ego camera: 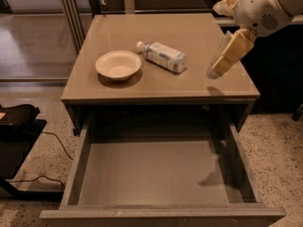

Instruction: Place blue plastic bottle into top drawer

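Blue plastic bottle (163, 56) lies on its side on the cabinet top (189, 86), with its white cap toward 10 o'clock and its base toward 4 o'clock. A cream bowl (118, 65) sits just beside the cap end, at the bottle's 9 o'clock. The gripper (215, 71) hangs at the bottle's 3 o'clock, near its base and above the surface. It holds nothing, and it is fully open. The top drawer (156, 174) stands pulled out at 6 o'clock, its bottom bare. The step in hand looks like the approach to grasp. It would go best if the gripper turned to close across the bottle's short width at mid-body, on the label, and came down from above. A push from the side could roll the round bottle toward the bowl. Once it has the bottle, it should lift clear of the cabinet's front edge before moving toward 6 o'clock and lowering into the drawer.
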Robot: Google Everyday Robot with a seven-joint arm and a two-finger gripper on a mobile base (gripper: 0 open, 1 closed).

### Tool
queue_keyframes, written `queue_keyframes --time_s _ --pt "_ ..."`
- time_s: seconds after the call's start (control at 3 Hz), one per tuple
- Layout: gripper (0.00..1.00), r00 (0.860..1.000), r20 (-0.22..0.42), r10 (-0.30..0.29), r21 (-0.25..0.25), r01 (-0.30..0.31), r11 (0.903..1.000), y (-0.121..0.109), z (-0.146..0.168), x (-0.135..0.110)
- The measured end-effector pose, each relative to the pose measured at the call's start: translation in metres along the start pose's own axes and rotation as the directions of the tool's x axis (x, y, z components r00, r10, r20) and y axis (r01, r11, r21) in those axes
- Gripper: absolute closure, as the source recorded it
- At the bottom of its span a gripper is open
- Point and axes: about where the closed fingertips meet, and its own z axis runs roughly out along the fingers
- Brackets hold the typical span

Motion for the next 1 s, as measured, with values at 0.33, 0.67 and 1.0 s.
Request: queue_keyframes --time_s 0.33,0.67,1.0 --pt "0.0 0.999 0.035 0.017 -0.003 -0.016 0.9999 -0.01 0.014 -0.001" --pt "0.0 0.993 0.098 0.06 -0.014 -0.059 0.9982 -0.034 0.05 -0.007" --pt "0.0 0.983 0.14 0.12 -0.023 -0.118 0.9928 -0.06 0.088 -0.01"
